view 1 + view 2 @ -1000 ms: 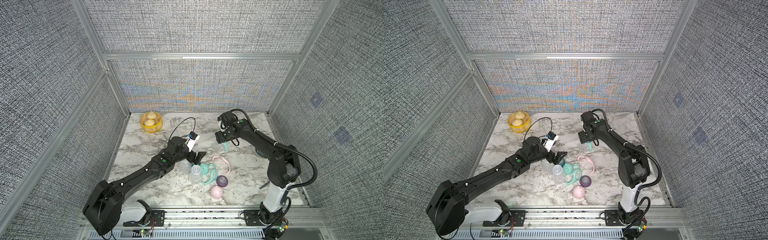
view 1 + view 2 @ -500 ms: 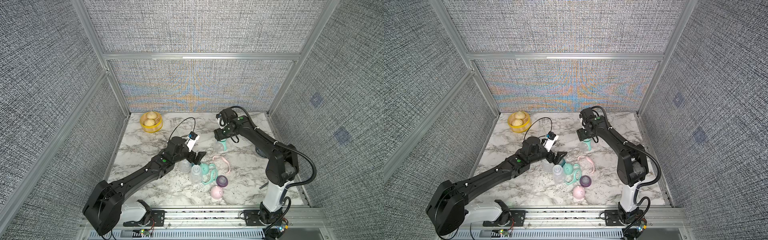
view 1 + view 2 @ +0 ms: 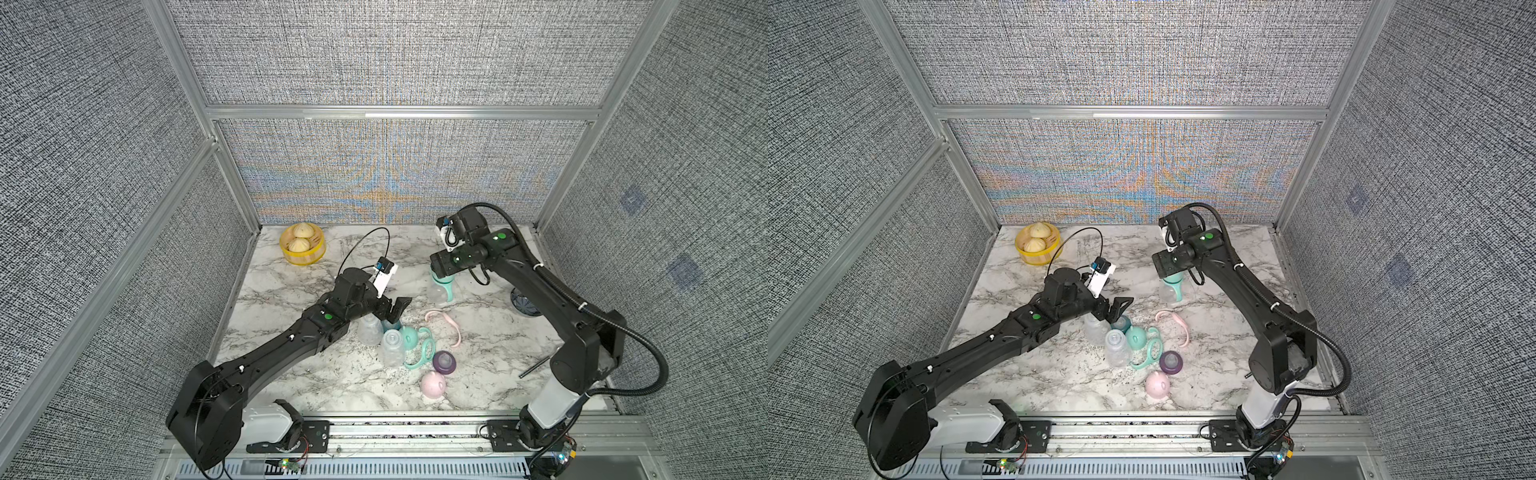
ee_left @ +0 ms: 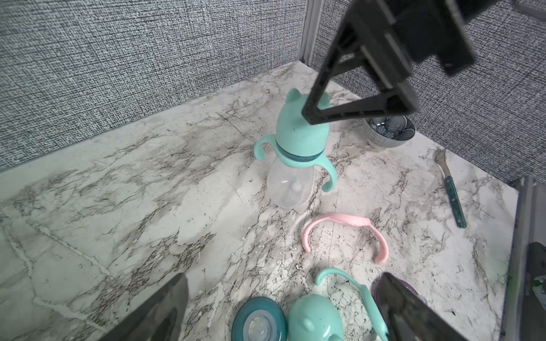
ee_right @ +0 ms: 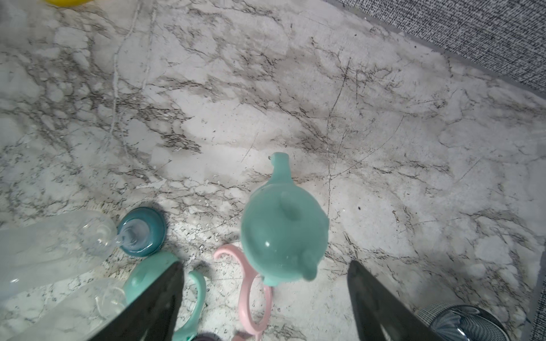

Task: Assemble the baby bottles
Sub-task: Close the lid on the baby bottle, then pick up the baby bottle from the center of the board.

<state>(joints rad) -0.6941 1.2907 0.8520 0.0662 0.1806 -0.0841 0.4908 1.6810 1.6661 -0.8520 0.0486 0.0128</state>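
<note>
Mint bottle (image 3: pixel 440 289): right end effector (image 5: pixel 264 265) opened wider.

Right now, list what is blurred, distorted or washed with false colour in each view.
In both top views, rainbow moiré bands cross the back wall and the frame posts lean outward. In the left wrist view, the assembled mint bottle is sharp; the left hand is blurred. In the right wrist view, the clear bottles smear near the edge.
</note>
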